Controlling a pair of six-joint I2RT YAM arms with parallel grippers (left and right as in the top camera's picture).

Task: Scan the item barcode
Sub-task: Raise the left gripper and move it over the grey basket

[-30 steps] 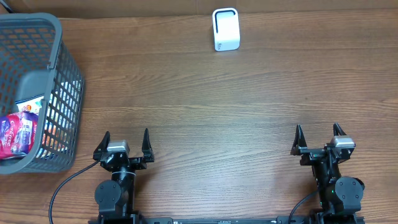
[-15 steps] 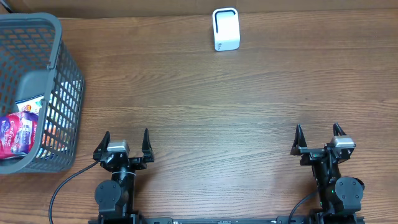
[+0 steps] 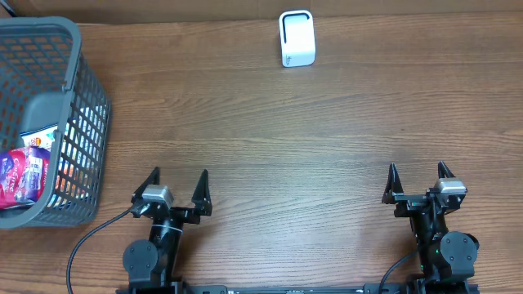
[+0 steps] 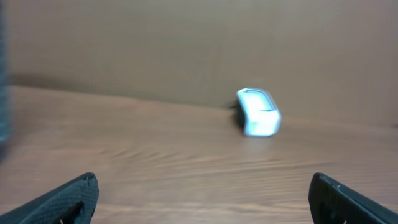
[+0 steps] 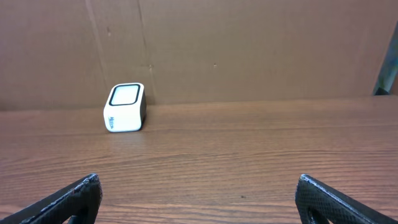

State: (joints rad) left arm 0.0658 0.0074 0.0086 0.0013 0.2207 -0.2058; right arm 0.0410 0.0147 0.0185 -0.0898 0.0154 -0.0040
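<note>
We've got the left gripper (image 3: 179, 178) and right gripper (image 3: 417, 171) both spread wide, holding nothing; the scanner (image 3: 297, 38) stands far across, and packets (image 3: 24, 171) lie in the basket (image 3: 82, 122).

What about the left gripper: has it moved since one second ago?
Yes. The left gripper shifted slightly rightward in the overhead view, away from the basket.

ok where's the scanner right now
In the overhead view the white scanner stands at the far edge of the table, just right of centre, well away from the grey basket on the left.
</note>
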